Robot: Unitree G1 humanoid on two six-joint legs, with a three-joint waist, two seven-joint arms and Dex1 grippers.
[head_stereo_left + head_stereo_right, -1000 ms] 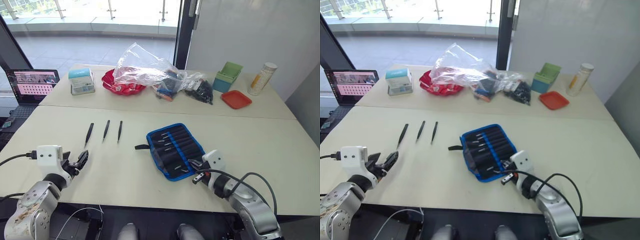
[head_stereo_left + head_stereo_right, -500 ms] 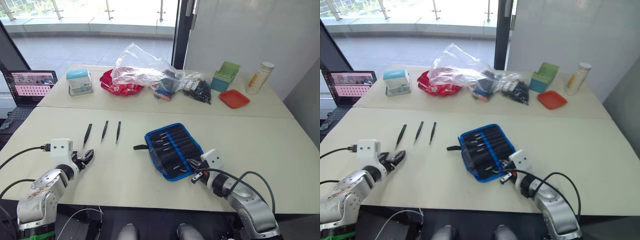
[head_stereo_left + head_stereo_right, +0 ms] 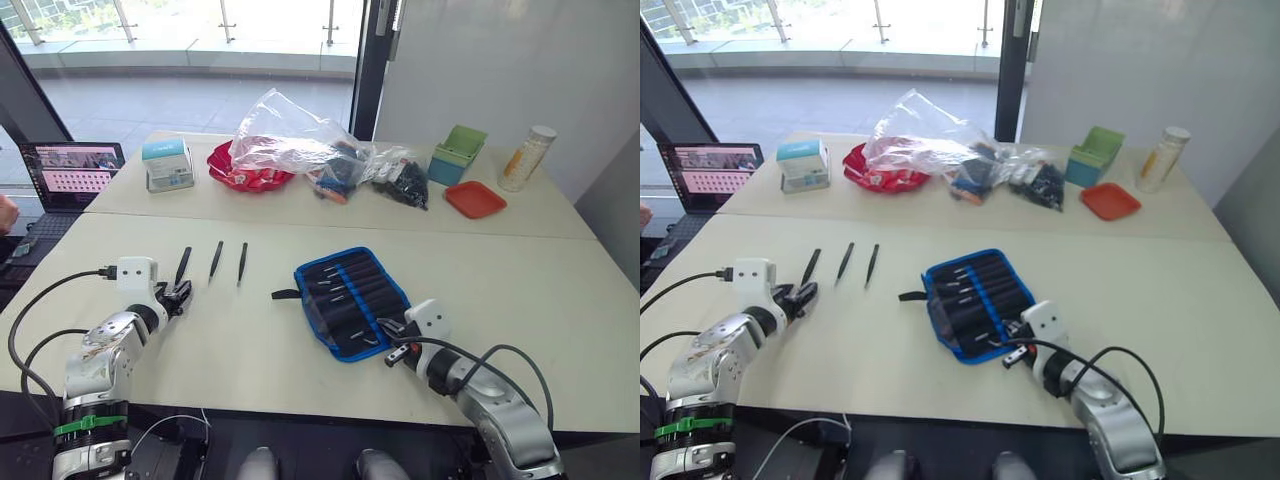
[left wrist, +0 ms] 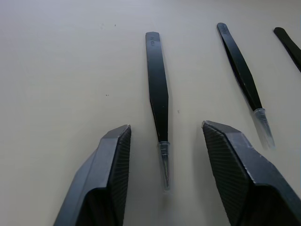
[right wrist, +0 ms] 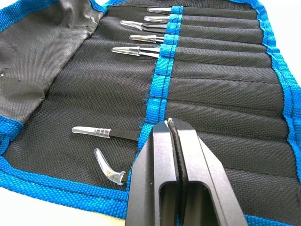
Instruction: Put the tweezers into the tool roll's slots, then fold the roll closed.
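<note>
- Three loose tweezers lie in a row on the pale surface, well to the left of the open tool roll. They look light, thin and stiff, with smooth black bodies that could slide or spin under a poor pinch.
- The nearest tweezer is best taken across its broad black middle. Its capped tip is narrow and looks easy to bend or to lose from the pads.
- The left tool is partly open and empty, one finger on each side of that tweezer's capped tip, touching nothing.
- The right tool is closed, with nothing seen between its fingers, and sits over the roll's near edge.
- The roll is soft fabric and should fold easily; several tweezers already sit in its slots.
- The left wrist view shows the clear tip caps and the straddle. The head views place the row against the roll. The right wrist view shows two clear-tipped pieces tucked in the roll's slots near the gripper.
</note>
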